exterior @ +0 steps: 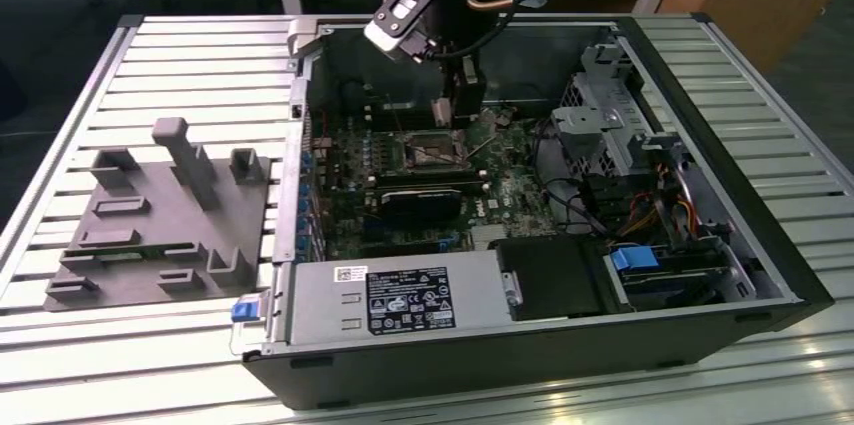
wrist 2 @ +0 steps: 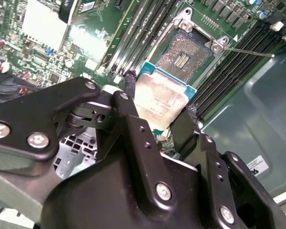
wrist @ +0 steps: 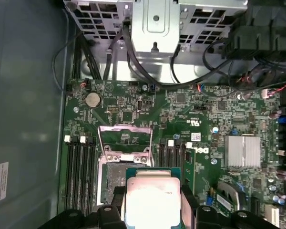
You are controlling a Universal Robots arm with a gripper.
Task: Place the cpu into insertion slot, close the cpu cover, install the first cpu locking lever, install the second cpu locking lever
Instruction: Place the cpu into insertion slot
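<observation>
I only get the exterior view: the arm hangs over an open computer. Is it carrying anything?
Observer: Yes. In both wrist views the jaws grip a small square chip by two edges.
Operator: Is it in its socket?
Observer: No. In the second wrist view the socket lies bare, the chip held off to one side.
Operator: Is the socket's lid shut?
Observer: No. In the first wrist view the metal cover stands flipped open.

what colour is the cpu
The cpu: silvery top, green edge; best in the second wrist view.
</observation>
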